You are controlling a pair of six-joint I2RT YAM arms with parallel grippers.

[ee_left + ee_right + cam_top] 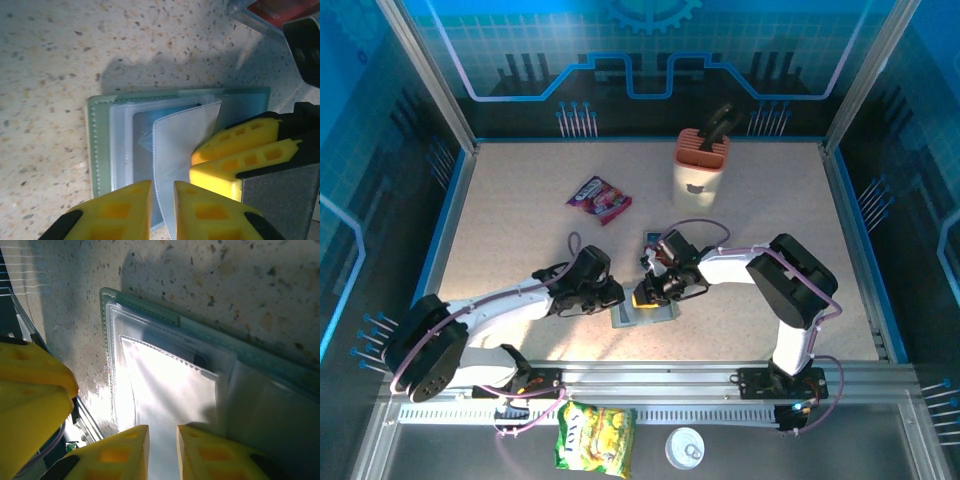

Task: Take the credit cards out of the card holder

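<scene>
At clear sleeve (170, 390) of card holder (625, 318), open at near edge of table (520, 200) — right gripper (162, 450) is part open there; left gripper (163, 210) slightly parted, grip unclear. Sleeve looks thin, floppy, slick — take its free edge.

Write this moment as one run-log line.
card holder: open on table; left gripper: slightly open over it; right gripper: at clear sleeve, grip unclear

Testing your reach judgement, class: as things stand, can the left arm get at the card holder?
Probably yes: the left fingers sit right over the open card holder, nothing between, though the right fingers crowd alongside.
</scene>
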